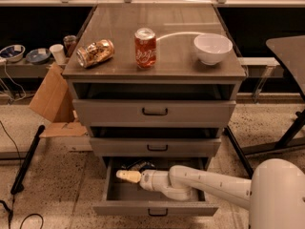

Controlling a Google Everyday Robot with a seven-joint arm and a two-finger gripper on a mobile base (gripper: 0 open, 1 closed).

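My gripper (pixel 125 176) is inside the open bottom drawer (pixel 155 206) of a grey drawer cabinet, low over the drawer's left half. The white arm (pixel 209 187) reaches in from the right. A dark object (pixel 136 165) lies at the back of the drawer, just behind the gripper, and nothing shows in the gripper's hold. On the cabinet top (pixel 171 56) stand an upright red soda can (pixel 145 47) and a white bowl (pixel 212 48), and a tan can (pixel 95 53) lies on its side at the left.
The two upper drawers (pixel 153 112) are shut. A cardboard box (pixel 53 99) leans at the cabinet's left, beside a black pole (pixel 27 159) on the floor. Bowls and cups (pixel 38 55) sit on a low shelf at the far left. A dark table (pixel 288 46) stands at the right.
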